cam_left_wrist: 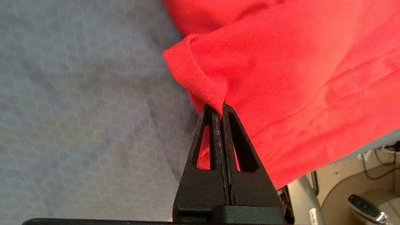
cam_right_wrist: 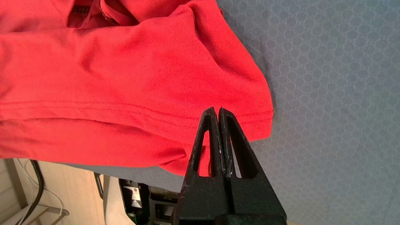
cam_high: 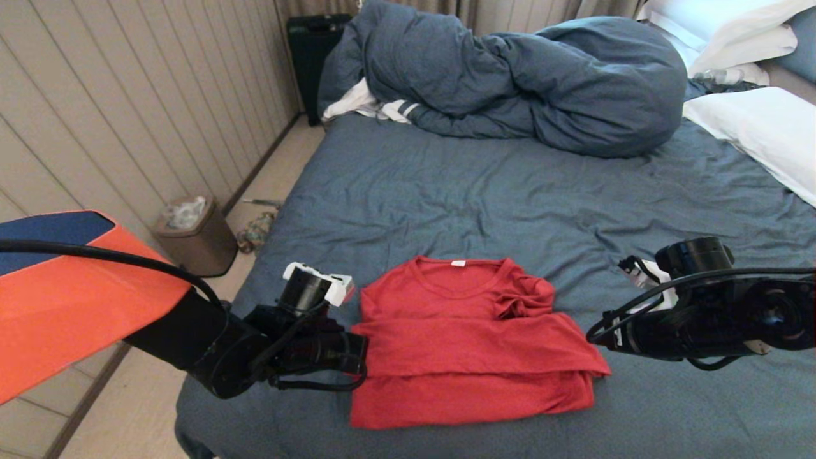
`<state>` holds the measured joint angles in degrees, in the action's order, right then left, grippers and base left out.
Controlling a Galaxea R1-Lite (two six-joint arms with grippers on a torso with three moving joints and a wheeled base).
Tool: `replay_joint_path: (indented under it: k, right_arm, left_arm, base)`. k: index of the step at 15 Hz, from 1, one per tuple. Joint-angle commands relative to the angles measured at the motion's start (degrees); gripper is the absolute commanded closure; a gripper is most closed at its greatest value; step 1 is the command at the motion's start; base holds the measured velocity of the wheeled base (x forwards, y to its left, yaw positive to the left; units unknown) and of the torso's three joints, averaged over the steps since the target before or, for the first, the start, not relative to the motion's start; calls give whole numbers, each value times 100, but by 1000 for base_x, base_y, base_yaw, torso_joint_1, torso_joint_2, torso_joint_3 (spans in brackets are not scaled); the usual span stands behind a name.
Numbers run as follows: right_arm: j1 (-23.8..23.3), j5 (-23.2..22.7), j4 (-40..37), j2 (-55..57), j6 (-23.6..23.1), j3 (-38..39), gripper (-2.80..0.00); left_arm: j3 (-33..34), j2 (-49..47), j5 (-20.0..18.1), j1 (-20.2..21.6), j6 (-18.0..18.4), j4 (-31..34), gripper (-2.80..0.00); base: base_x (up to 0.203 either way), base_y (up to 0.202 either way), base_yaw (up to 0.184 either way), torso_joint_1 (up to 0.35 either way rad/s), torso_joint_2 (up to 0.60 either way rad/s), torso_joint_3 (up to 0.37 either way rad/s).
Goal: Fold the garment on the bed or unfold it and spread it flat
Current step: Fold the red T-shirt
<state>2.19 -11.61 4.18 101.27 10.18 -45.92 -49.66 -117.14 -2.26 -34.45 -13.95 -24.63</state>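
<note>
At the far left of the head view an orange and dark blue arm shell fills the lower corner, with a small brown waste bin [cam_high: 194,234] on the pale floor beside the panelled wall. The left gripper [cam_left_wrist: 221,107] reaches in from the lower left to the left edge of the red T-shirt [cam_high: 468,347]. In the left wrist view its two black fingers are pressed together with no gap, their tips right at a raised fold of the red cloth; the cloth seems pinched at the tips, though the contact is hard to make out.

The T-shirt lies in the lower middle of the head view, near the front edge of the bed [cam_high: 484,197], folded into a rough rectangle with the collar and a white neck label toward the top, and the right sleeve area bunched. The dark blue-grey sheet around it is wrinkled.

In the upper middle a bunched dark blue-grey duvet [cam_high: 529,83] sits on the bed, with a white striped cloth [cam_high: 376,107] poking out at its left end.

At the right, the right gripper [cam_right_wrist: 216,109] comes in from the right edge of the head view. In the right wrist view its fingers are closed tight against each other, tips over the stitched hem at the shirt's corner. White pillows [cam_high: 758,127] lie at the upper right.
</note>
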Motion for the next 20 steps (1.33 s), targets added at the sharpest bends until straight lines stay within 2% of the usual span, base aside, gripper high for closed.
replay_joint_path:
  k: [1, 8, 12, 13, 20]
  right_arm:
    - [0, -8, 4, -2, 7, -4, 0]
    - [-386, 9, 4, 453, -147, -42, 0]
    - [-397, 9, 24, 738, -211, -48, 0]
    - [-395, 9, 101, 777, -210, -39, -280]
    - [-369, 0, 171, 912, -280, 75, -280]
  left_arm:
    - [-8, 100, 4, 0, -3, -11, 0]
    - [-26, 157, -3, 0, -3, -6, 0]
    - [-120, 35, 3, 0, 6, -6, 0]
    - [-131, 25, 6, 0, 15, -6, 0]
    - [-166, -2, 6, 0, 15, -6, 0]
  base:
    - [0, 0, 0, 0, 0, 0]
    - [0, 0, 0, 0, 0, 0]
    - [0, 0, 0, 0, 0, 0]
    - [0, 0, 0, 0, 0, 0]
    - [0, 0, 0, 0, 0, 0]
